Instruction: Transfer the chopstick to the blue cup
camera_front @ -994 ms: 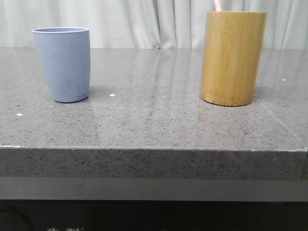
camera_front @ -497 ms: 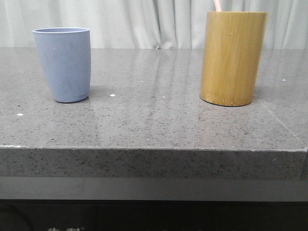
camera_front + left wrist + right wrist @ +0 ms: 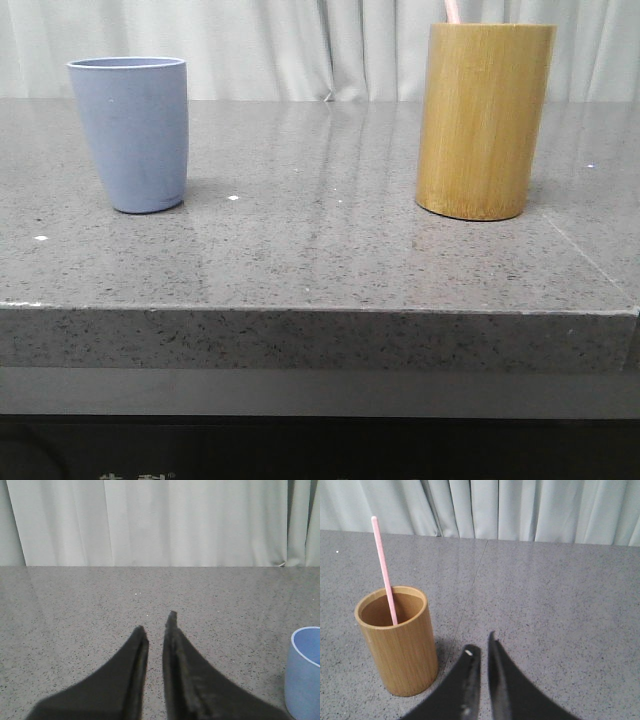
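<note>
The chopstick [image 3: 384, 570] was noted standing tilted inside the bamboo holder [image 3: 397, 640], its upper part projecting above the rim, while the blue cup [image 3: 130, 133] was set well apart from it on the grey table [image 3: 320, 240]. The right pincer [image 3: 481, 650] and the left pincer [image 3: 156, 620] were each recorded as nearly closed, a narrow slit left between the fingers, nothing held. A slip or a tipped holder was judged likely if so thin a stick were pinched off-centre.
</note>
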`<state>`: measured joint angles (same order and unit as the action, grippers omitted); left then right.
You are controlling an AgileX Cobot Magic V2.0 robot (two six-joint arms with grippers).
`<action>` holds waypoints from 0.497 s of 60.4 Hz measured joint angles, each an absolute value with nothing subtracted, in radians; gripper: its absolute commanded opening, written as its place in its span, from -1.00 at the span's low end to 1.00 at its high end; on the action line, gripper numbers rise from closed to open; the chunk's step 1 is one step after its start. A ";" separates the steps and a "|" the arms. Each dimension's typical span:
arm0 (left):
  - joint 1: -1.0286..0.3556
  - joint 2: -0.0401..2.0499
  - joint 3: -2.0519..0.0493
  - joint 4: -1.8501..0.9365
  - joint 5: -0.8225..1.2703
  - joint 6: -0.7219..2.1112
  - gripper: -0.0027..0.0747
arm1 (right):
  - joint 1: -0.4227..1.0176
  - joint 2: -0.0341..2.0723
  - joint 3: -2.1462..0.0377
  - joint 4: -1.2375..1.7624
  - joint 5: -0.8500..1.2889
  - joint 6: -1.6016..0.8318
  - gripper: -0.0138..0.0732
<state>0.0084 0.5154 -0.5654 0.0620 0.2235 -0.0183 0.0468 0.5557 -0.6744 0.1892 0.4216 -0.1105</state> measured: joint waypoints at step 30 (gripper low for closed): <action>0.008 0.515 -0.565 0.062 0.222 -0.018 0.78 | 0.047 0.556 -0.675 0.189 0.440 -0.111 0.68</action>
<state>0.0084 0.5154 -0.5654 0.0615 0.2218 -0.0183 0.0468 0.5557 -0.6748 0.1892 0.4405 -0.1105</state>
